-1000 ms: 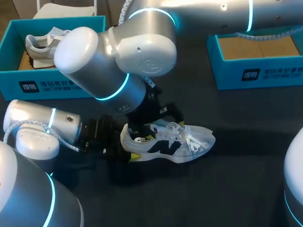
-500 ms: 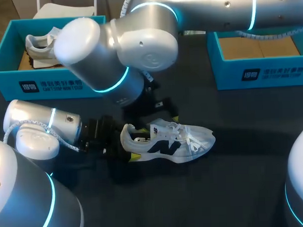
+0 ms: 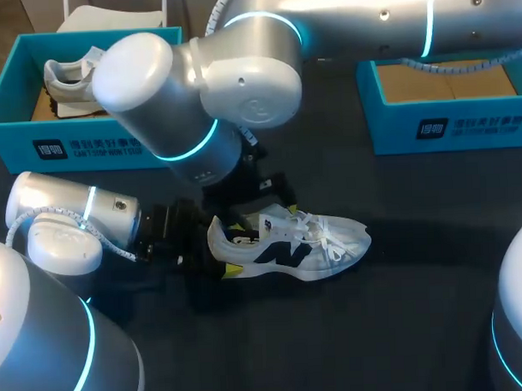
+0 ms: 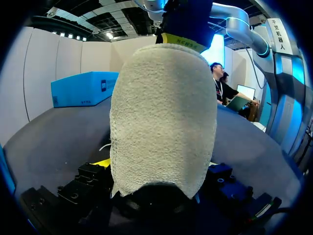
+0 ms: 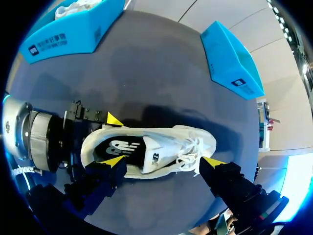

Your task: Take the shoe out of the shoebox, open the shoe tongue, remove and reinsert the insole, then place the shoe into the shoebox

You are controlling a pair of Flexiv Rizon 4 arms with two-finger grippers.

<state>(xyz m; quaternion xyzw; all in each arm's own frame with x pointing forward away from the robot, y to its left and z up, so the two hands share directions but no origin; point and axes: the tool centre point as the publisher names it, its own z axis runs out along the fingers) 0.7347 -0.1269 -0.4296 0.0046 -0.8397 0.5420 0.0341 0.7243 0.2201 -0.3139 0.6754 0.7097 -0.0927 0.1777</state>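
Observation:
A white shoe (image 3: 299,246) with a black logo lies on its sole on the dark table, toe to the right. My left gripper (image 3: 213,249) lies low behind it, its fingers either side of the heel (image 4: 164,117) and shut on it. In the right wrist view the black insole (image 5: 119,147) lies inside the shoe and the tongue (image 5: 155,155) stands up. My right gripper (image 5: 161,161) hangs open above the shoe, one fingertip (image 5: 113,162) by the heel opening, the other by the toe. The right arm (image 3: 197,86) partly hides that gripper in the head view.
A teal shoebox (image 3: 88,143) at the back left holds a second white shoe (image 3: 68,78). Another teal box (image 3: 447,127) at the back right shows only its cardboard floor. Bare table lies in front of and to the right of the shoe.
My right gripper lifted back from the shoe's opening, then came a little lower toward it again. The shoe and my left gripper kept still.

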